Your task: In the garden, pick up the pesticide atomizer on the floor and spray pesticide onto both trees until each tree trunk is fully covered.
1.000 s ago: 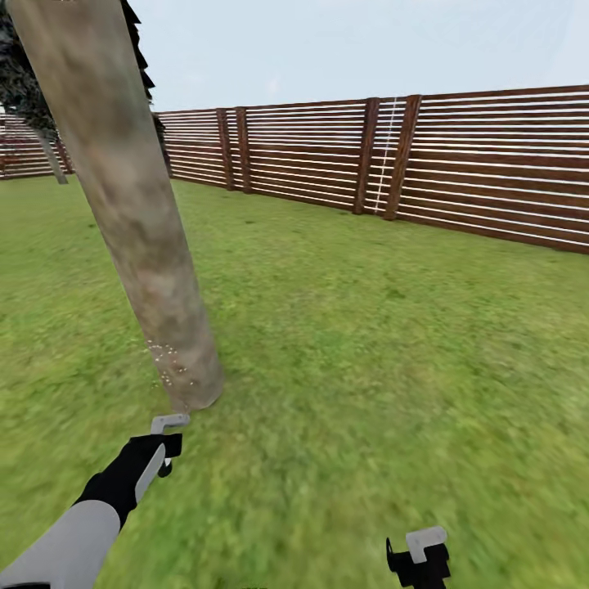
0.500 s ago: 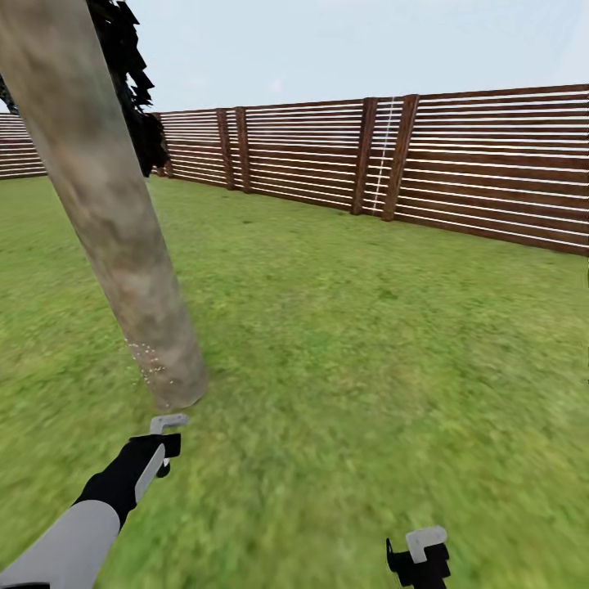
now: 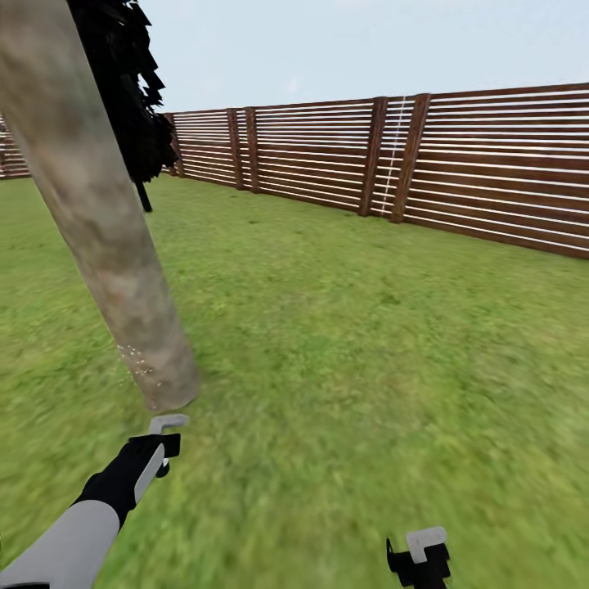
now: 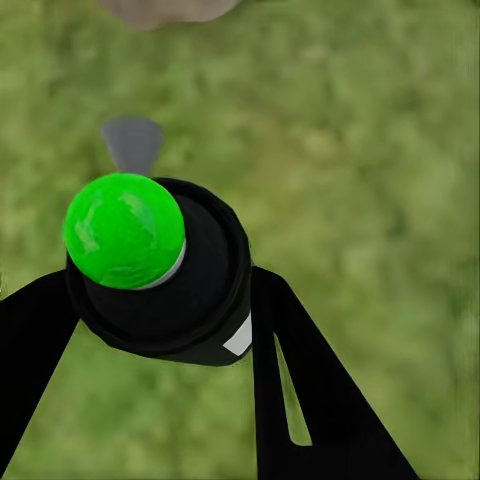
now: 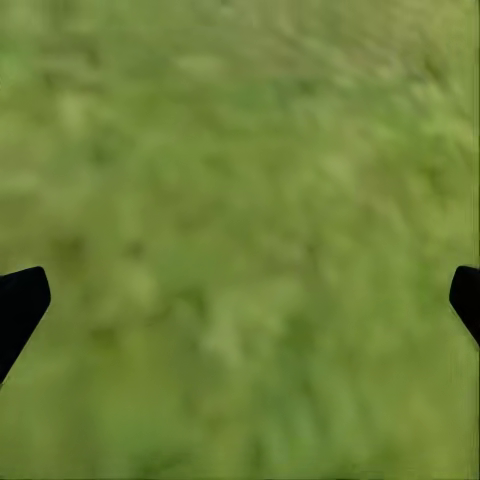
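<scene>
My left gripper (image 3: 152, 460) is shut on the pesticide atomizer (image 4: 190, 300), a black bottle with a round green cap (image 4: 123, 230) and a grey nozzle (image 3: 168, 423). The nozzle points at the foot of a tree trunk (image 3: 106, 237), a thick leaning column of mottled grey-beige bark just ahead of it. Whitish pesticide specks (image 3: 135, 362) dot the bark low on its left side. My right gripper (image 3: 421, 558) hangs open over the grass, its black fingertips (image 5: 20, 305) far apart with nothing between them.
Blurry green lawn (image 3: 368, 343) stretches to the right and ahead. A brown slatted fence (image 3: 458, 164) runs along the back. A black cypress-like tree (image 3: 123, 90) with a thin stem stands behind the trunk.
The whole head view has shifted: the trunk sits further left in the picture and more of the black tree has come into sight behind it. Both arms keep their places in the picture.
</scene>
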